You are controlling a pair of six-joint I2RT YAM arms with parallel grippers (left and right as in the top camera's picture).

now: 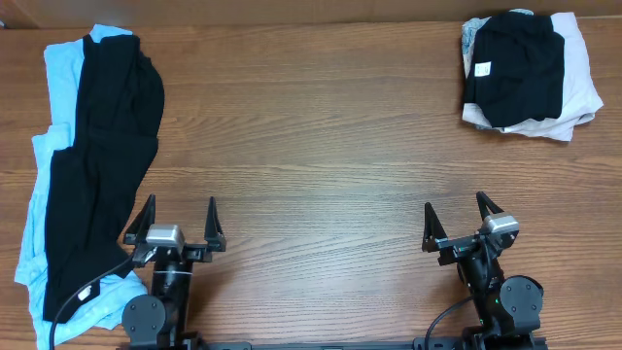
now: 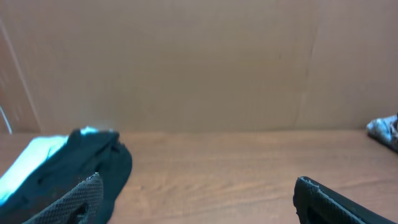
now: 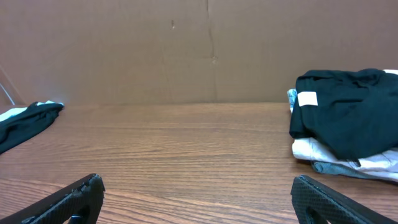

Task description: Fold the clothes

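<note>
A limp black garment (image 1: pixel 102 156) lies spread over a light blue garment (image 1: pixel 58 73) along the table's left side; both show at the lower left of the left wrist view (image 2: pixel 68 165). A folded black garment with a small white label (image 1: pixel 515 68) lies on a stack at the back right, also in the right wrist view (image 3: pixel 348 112). My left gripper (image 1: pixel 180 219) is open and empty at the front left, just right of the black garment. My right gripper (image 1: pixel 457 216) is open and empty at the front right.
The folded stack under the black garment holds white and grey pieces (image 1: pixel 583 87). A brown cardboard wall (image 3: pixel 186 50) stands behind the wooden table (image 1: pixel 311 146). A black cable (image 1: pixel 83 297) runs over the left garments near the left arm's base.
</note>
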